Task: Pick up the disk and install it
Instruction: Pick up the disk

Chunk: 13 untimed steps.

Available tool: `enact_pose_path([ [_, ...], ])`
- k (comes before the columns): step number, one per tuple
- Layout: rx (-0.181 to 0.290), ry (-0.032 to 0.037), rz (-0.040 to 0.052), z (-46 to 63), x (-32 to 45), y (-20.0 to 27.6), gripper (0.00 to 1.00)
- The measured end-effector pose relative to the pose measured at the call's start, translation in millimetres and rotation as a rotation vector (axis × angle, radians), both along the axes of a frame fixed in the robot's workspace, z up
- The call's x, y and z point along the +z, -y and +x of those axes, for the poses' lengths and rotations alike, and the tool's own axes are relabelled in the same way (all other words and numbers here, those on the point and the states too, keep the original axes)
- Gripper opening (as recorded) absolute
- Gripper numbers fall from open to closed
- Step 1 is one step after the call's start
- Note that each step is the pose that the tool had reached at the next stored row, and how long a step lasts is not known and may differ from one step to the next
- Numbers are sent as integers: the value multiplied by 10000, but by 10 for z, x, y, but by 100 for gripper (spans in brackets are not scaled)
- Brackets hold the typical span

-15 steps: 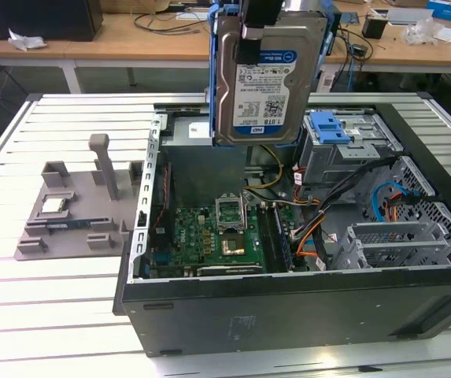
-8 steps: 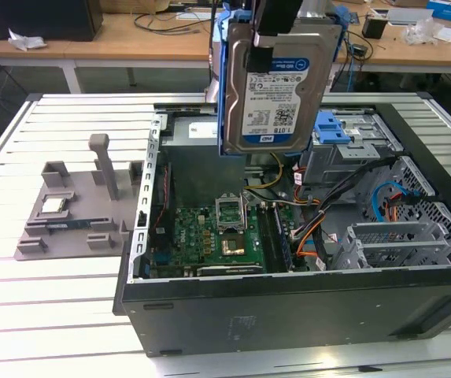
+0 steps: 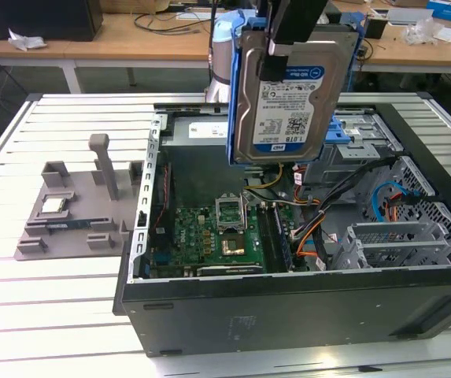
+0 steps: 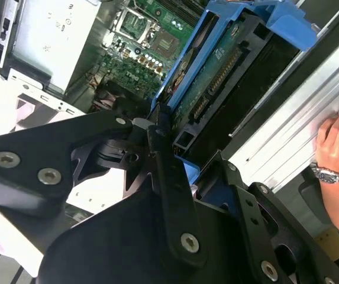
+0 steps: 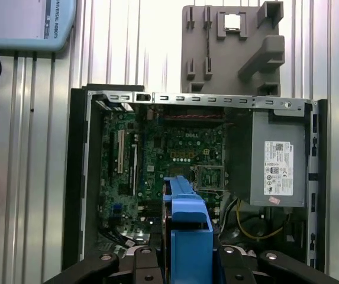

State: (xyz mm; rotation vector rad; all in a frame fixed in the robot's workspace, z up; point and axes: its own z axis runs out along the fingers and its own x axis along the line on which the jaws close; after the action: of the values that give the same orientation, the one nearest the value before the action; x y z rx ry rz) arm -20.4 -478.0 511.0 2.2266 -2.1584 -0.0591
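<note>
Hanging in the air above the open computer case [image 3: 288, 315], the disk [image 3: 284, 87] is upright with its label facing the exterior view and blue rails down both sides. The gripper [image 3: 276, 63] is clamped tight on it, with one black finger lying across the label. In the first wrist view the motherboard [image 5: 157, 154] is underneath and the grey power supply [image 5: 278, 160] sits in a corner of the case. A grey plastic holder [image 3: 75, 213] is on the slatted table [image 3: 52, 315], on the exterior view's left of the case. A person's hand [image 4: 338, 142] is near the table edge in the second wrist view.

The disk [image 3: 296, 94] bears a barcoded white-and-blue label [image 3: 286, 122]; the power supply [image 5: 278, 133], a white printed sticker [image 5: 277, 173].
</note>
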Motion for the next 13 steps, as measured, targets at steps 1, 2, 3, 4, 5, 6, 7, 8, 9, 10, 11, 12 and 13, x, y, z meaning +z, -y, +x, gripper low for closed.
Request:
enact_pose_path([
  [1,-1,0,0,9,0,11,37],
  [2,1,0,1,29,-1,36,37],
  [3,1,0,0,39,-1,49,37],
  [4,0,0,0,49,-2,62,37],
  [5,0,0,0,66,-2,83,37],
  [6,0,0,-1,75,-3,93,37],
  [7,0,0,0,83,-3,104,37],
  [8,0,-1,0,93,-4,116,37],
  [9,0,0,0,101,-4,125,37],
  [10,0,0,0,110,-4,136,37],
  [11,-1,0,-1,119,-5,147,37],
  [12,0,0,0,133,-6,164,37],
  [13,0,0,0,141,-6,173,37],
])
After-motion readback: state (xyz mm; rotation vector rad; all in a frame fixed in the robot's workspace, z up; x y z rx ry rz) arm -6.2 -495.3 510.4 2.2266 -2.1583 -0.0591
